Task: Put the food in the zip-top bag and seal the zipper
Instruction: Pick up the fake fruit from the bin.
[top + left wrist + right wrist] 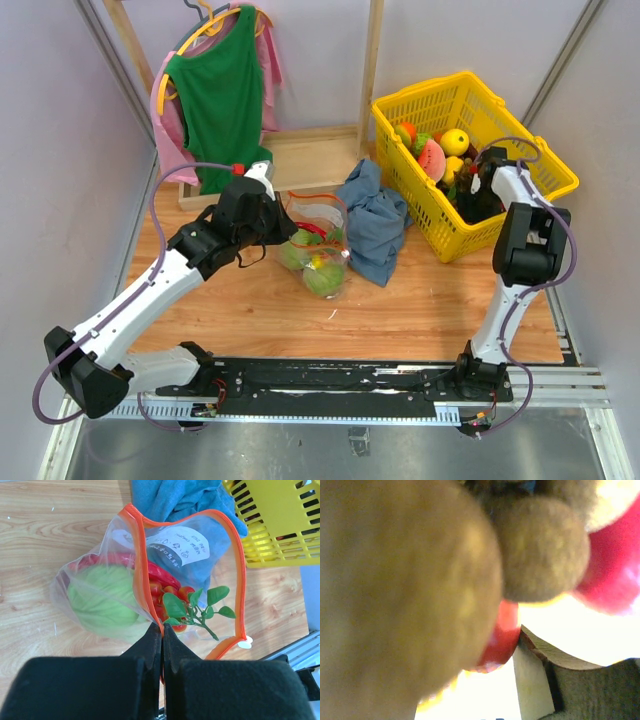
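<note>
Left hand [162, 630] is pinched shut on the zipper [240, 570] at one end of the zip-top bag [107, 540], whose mouth gapes open. The bag lies mid-counter [420, 310], nearer the far edge, just beside a blue cloth [375, 215]. Inside it are a pale-green cabbage [102, 602], a red chili [157, 575], small tomatoes [170, 591] and a leafy sprig [197, 607] poking out at the mouth. Loading looks well under way; sealing is not yet done. At the far right corner, the right hand [480, 188] reaches into the yellow basket [545, 160], where toy fruit [440, 150] is piled; I cannot tell its grip, since its own view is a blur.
</note>
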Tool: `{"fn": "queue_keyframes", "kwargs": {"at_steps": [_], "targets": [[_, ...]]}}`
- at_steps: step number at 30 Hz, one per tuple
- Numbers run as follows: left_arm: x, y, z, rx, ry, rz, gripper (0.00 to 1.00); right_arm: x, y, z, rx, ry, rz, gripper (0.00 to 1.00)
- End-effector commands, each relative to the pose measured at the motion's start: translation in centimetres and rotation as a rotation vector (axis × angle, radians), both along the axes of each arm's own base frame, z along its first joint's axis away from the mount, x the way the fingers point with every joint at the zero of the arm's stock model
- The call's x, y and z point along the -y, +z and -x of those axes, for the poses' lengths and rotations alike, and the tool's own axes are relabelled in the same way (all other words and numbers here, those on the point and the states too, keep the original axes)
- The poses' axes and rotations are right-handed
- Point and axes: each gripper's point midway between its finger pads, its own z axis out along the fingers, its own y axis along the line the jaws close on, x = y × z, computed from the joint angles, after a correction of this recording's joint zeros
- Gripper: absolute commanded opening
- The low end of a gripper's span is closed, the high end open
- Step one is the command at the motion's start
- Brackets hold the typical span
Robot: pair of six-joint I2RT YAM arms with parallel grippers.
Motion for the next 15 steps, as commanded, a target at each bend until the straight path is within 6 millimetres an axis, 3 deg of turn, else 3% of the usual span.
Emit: {"fn": "queue_keyframes", "kwargs": {"at_steps": [1, 7, 15], "targets": [[-0.3, 1.9, -0.2, 0.057, 0.017, 0.044, 0.0, -0.4, 4.2, 0.0, 0.112, -0.028, -0.027, 0.44], [-0.4, 1.8, -0.2, 0.058, 0.021, 0.044, 0.0, -1.1, 9.9, -0.6, 0.276, -0.031, -0.014, 0.21], [-0.1, 1.6, -0.2, 0.043, 0.023, 0.058, 0.0, -3.4, 16.1, -0.5, 0.477, 0.008, -0.01, 0.11]]}}
